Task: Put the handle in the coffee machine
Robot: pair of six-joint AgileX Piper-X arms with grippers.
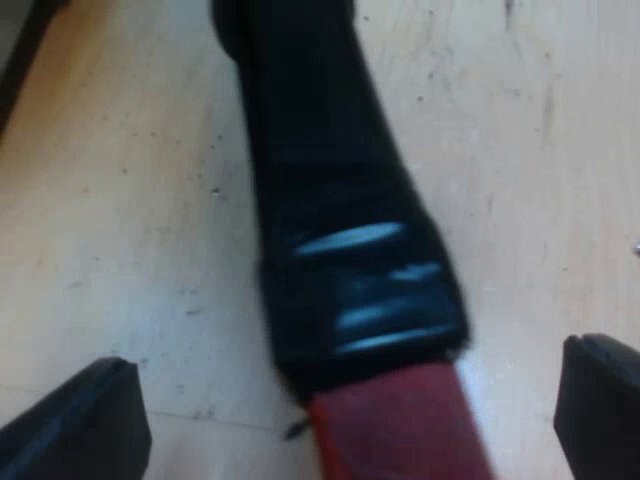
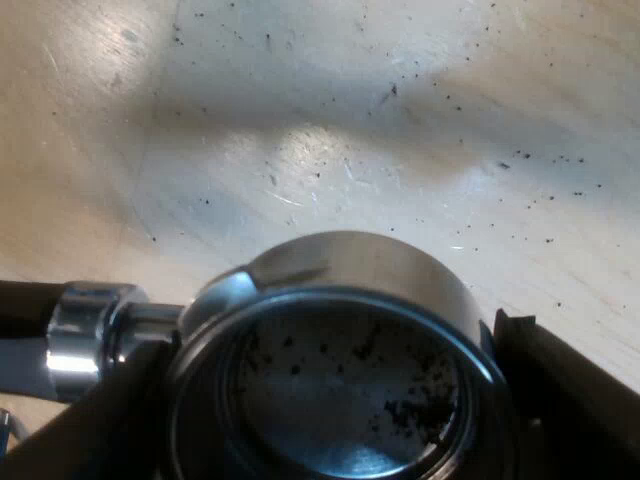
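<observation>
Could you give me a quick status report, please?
Left gripper open astride the handle. Right gripper shut on the holder's metal cup. Below, coffee specks on the table.

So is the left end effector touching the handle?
Apart. The left wrist view shows bare table between the handle and each finger of the left end effector.

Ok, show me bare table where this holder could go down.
Bare wood table lies beyond the holder's basket, only flecked with coffee grounds. More bare wood flanks the dark handle on both sides. Crowded: between the left jaws, where the red end sits, and around the basket in the right jaws.
</observation>
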